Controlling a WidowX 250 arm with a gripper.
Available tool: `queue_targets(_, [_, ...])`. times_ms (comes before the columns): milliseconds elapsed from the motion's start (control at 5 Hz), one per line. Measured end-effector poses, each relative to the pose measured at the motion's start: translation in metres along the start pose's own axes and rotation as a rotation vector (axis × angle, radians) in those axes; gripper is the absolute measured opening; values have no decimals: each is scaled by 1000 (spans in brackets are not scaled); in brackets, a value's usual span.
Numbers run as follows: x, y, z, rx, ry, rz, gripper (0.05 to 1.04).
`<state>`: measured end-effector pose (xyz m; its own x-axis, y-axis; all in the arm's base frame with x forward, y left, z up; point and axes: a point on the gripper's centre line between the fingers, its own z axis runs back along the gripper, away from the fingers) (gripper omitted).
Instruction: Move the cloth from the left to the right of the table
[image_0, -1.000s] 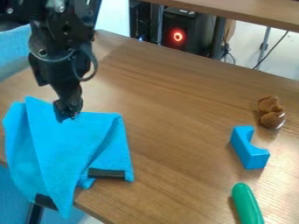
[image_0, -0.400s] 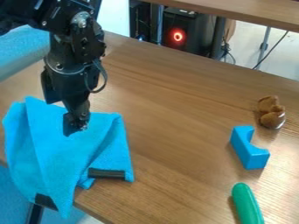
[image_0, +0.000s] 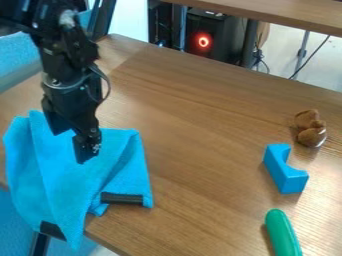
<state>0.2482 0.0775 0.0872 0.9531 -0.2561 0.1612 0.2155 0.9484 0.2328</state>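
On my camera view, the black two-finger tool (image_0: 87, 159) is at the left side, pointing down over the bright blue fabric cloth (image_0: 63, 175). I cannot tell if the tool is spread or pressed together, and I also cannot tell if it touches the cloth. The cloth lies with folds on the left part of the brown wooden desk (image_0: 194, 125), and its lower part goes over the near edge. Two dark strips are on its lower side. Well apart from it, on the right, I see a blue block with a curved notch (image_0: 286, 172). Behind this block is a brown lumpy object (image_0: 310, 129), and in front is a long green rounded object (image_0: 282, 232).
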Motion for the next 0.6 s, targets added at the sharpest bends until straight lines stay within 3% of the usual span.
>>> queue_targets(200, [-4,6,-6,-74,-72,100,1000])
queue_targets(400, [-7,14,-10,-101,-123,144,1000])
queue_targets(600, [-9,11,-19,-84,-117,144,1000])
